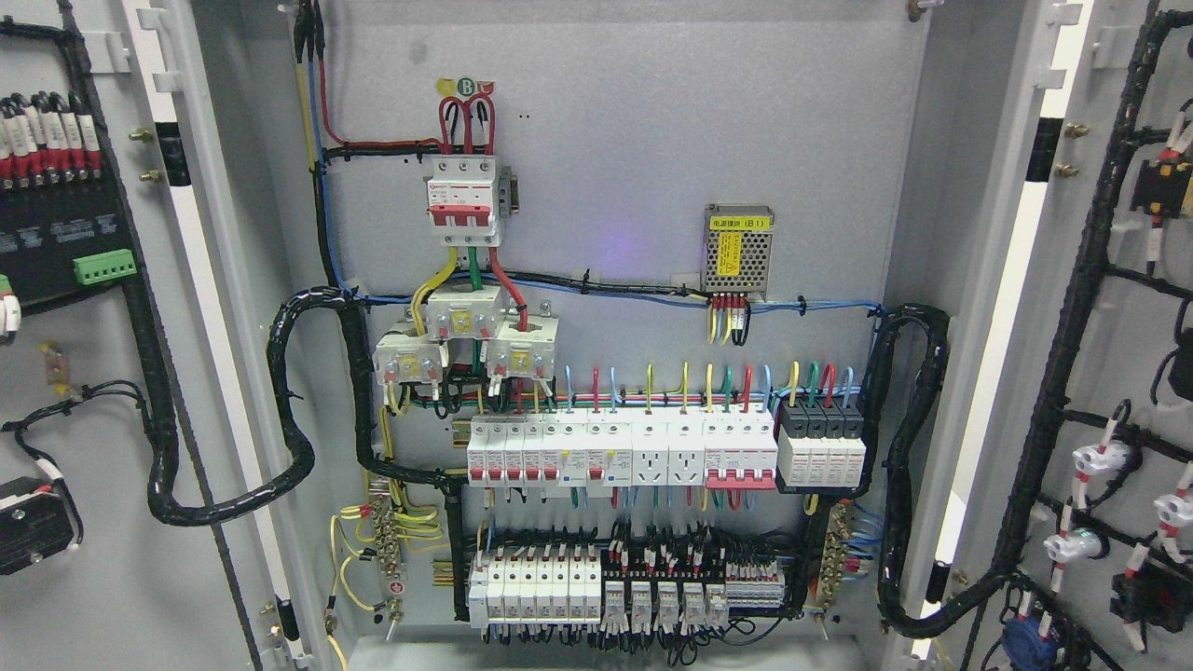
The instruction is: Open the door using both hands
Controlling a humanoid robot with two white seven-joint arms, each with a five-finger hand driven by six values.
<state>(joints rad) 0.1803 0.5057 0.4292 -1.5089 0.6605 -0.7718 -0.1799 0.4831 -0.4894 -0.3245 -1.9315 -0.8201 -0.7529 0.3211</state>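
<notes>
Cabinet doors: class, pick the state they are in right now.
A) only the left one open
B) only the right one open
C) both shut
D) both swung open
D: the left door and the right door both stand swung outward, showing their wired inner faces and the breaker panel between them.

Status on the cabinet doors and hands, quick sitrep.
Neither hand in view. Left door and right door both swung wide open, inner wiring exposed. Breaker panel fully visible, nothing blocking it.
</notes>
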